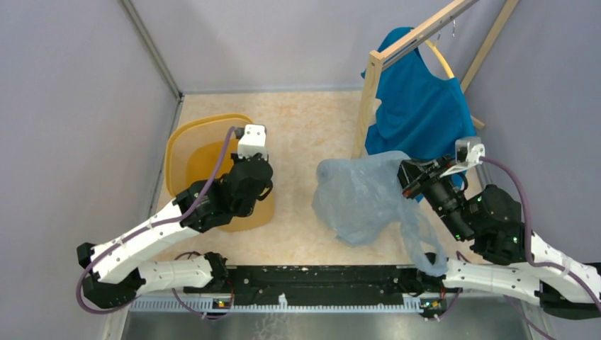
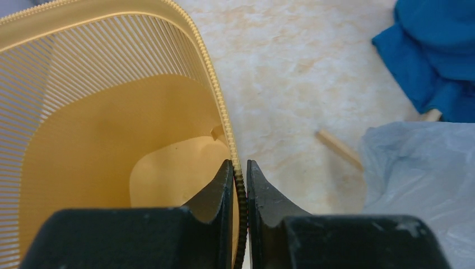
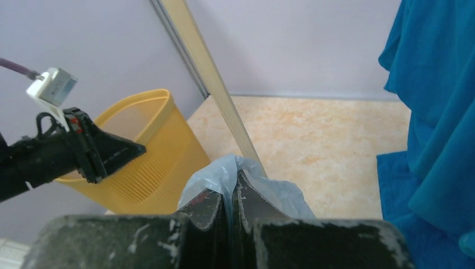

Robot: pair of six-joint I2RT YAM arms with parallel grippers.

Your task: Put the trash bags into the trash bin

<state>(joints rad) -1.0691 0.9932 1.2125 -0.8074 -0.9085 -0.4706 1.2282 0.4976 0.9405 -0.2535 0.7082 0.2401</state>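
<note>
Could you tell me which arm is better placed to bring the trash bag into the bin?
Right: the right gripper is pinching the trash bag, while the left gripper is clamped on the trash bin rim.

Your left hand [image 2: 240, 167] pinches the beaded rim of the trash bin [image 2: 101, 95], whose yellow inside opens to the hand's left. To its right, the trash bag [image 2: 417, 168] lies on the tabletop [image 2: 291, 73], blue cloth [image 2: 437, 50] beyond.
</note>
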